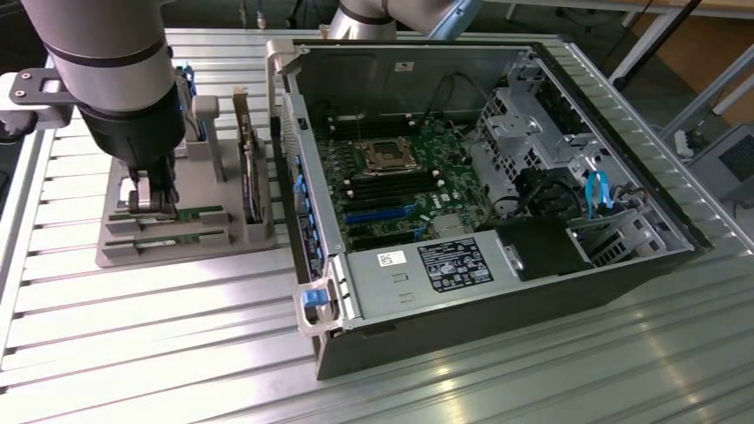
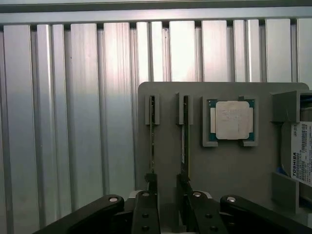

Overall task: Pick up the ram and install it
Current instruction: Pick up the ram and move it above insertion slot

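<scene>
Two ram sticks stand on edge in slots of a grey holder (image 2: 165, 146): one ram stick (image 2: 152, 131) and a second (image 2: 184, 136) beside it. In the exterior view they show as green strips (image 1: 198, 215) on the holder (image 1: 236, 238). My gripper (image 2: 168, 187) is open and hangs low over the near end of the sticks. One fingertip (image 2: 151, 183) lines up with each stick, and nothing is held between them. In the exterior view the gripper (image 1: 150, 201) sits at the holder's left part.
A square silver processor (image 2: 232, 120) and a hard drive (image 2: 301, 153) share the holder. The open computer case (image 1: 659, 265) lies on the exterior view's right, with the motherboard (image 1: 407, 190) and its dark memory slots (image 1: 380, 188) exposed. Ribbed aluminium table (image 1: 141, 336) all around.
</scene>
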Robot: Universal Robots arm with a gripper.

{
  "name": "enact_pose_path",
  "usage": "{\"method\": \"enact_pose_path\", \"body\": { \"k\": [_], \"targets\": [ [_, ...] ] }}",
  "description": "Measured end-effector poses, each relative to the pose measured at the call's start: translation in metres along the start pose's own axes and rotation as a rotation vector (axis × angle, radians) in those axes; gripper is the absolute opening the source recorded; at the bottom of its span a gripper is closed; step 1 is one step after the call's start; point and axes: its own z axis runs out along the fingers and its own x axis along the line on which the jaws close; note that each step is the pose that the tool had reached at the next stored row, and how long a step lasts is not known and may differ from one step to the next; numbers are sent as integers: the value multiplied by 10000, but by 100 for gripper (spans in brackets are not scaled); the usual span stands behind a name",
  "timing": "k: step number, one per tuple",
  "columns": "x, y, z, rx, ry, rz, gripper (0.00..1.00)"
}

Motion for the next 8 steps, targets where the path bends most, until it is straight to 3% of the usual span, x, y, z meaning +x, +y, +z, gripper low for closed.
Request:
{"method": "enact_pose_path", "body": {
  "k": [5,8],
  "targets": [
    [66,1,-1,1,-1,0,29],
    [72,-3,73,1,0,0,29]
  ]
}}
